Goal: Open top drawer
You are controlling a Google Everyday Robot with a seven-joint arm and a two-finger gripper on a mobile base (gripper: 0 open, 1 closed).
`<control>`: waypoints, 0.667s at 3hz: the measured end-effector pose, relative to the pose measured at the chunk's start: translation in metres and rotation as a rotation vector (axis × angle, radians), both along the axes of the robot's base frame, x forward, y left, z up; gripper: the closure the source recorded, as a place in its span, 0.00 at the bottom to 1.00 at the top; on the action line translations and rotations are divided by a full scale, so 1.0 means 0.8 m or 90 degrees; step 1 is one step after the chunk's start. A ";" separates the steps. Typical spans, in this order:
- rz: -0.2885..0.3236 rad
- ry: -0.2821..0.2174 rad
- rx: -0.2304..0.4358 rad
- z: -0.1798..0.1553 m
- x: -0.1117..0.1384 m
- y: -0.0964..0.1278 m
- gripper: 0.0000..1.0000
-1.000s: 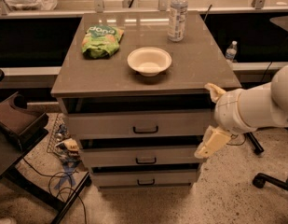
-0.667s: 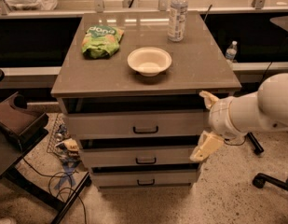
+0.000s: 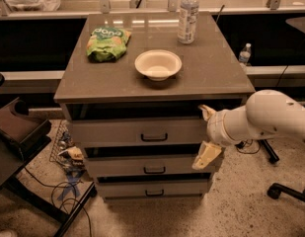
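Observation:
The top drawer (image 3: 117, 131) is the uppermost and tallest of three grey fronts in a grey cabinet, with a small black bar handle (image 3: 154, 138) at its centre. A dark gap runs above its front. My gripper (image 3: 206, 134) is in front of the drawer's right end, to the right of the handle and apart from it. Its two cream fingers are spread wide, one high (image 3: 207, 112) and one low (image 3: 206, 155), with nothing between them. The white arm (image 3: 265, 117) comes in from the right.
On the cabinet top (image 3: 216, 73) stand a white bowl (image 3: 158, 64), a green snack bag (image 3: 107, 43) and a water bottle (image 3: 188, 15). Two smaller drawers (image 3: 117, 166) lie below. Cables and clutter (image 3: 68, 157) lie on the floor at left, and a chair base (image 3: 290, 189) at right.
My gripper and arm have moved left across the drawer front, closer to the handle. The drawer has not moved.

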State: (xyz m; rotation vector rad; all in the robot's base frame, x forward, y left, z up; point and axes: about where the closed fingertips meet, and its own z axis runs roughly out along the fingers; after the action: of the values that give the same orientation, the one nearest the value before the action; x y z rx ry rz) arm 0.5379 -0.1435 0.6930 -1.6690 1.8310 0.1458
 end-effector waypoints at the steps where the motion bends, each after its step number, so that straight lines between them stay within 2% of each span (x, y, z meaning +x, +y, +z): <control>1: 0.014 0.006 -0.030 -0.024 0.027 0.005 0.00; 2: 0.025 0.014 -0.081 -0.050 0.057 0.011 0.03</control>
State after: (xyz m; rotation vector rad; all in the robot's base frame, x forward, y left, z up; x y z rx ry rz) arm 0.5838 -0.1344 0.6532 -1.7972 1.8581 0.0651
